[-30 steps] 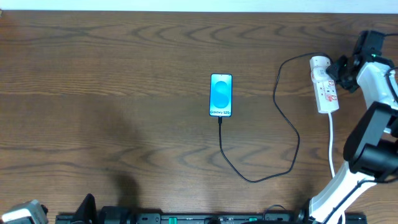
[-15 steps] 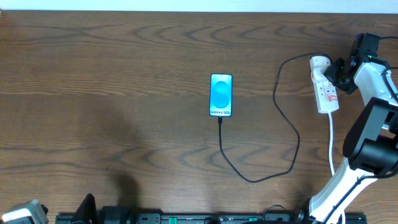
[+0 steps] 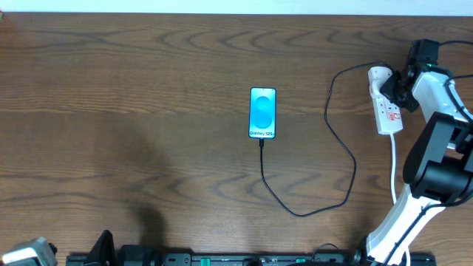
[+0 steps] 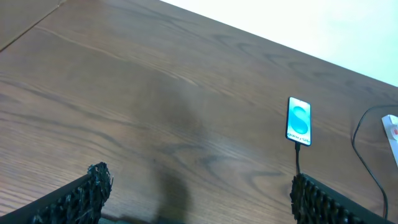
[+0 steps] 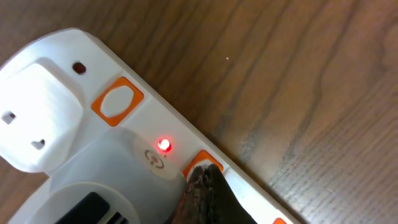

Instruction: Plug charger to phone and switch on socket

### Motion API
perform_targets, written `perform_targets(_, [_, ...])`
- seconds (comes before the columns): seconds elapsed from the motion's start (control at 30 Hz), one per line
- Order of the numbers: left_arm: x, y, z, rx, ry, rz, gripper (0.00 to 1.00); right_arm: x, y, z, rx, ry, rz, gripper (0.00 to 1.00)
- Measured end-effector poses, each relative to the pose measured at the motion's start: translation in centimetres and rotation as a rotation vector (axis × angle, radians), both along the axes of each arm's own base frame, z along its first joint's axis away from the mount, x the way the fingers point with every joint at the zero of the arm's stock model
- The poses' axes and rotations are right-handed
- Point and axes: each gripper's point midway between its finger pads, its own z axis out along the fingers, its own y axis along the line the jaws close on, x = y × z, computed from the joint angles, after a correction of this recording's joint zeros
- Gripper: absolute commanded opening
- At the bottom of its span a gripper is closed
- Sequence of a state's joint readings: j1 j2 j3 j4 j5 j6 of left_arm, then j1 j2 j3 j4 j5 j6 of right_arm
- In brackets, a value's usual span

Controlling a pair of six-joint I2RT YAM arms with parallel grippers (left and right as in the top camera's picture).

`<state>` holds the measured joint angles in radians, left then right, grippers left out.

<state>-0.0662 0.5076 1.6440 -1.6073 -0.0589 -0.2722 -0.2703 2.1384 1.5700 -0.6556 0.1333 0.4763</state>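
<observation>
The phone lies screen-up mid-table, its blue screen lit, and shows small in the left wrist view. The black charger cable runs from the phone's near end in a loop to the white socket strip at the right. My right gripper is shut, with its fingertips pressed on an orange-edged switch of the strip. A red light glows beside that switch. My left gripper is open and empty, high over the table's near left.
A white plug sits in the strip's far end. The strip's white cord runs toward the table's front, beside my right arm. The table's back edge meets a white wall.
My right gripper has moved down onto the socket strip's switch. The phone, cable and left arm have not moved.
</observation>
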Motion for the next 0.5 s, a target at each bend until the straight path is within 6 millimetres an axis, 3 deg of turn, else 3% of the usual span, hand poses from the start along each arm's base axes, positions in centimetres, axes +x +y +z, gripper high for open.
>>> perform_targets(0.17, [0.0,0.0,0.0,0.000,0.000,0.000,0.95,-0.6,0.5,0.2,0.001,0.031,0.017,0.01])
perform_targets(0.33, [0.0,0.0,0.0,0.000,0.000,0.000,0.95,-1.5,2.8,0.6,0.031,0.068,0.062,0.01])
perform_targets(0.4, [0.0,0.0,0.0,0.000,0.000,0.000,0.95,-2.0,2.9,1.4,0.013,0.076,0.061,0.01])
perform_targets(0.5, [0.0,0.0,0.0,0.000,0.000,0.000,0.95,-2.8,1.5,3.8,-0.041,0.061,0.021,0.01])
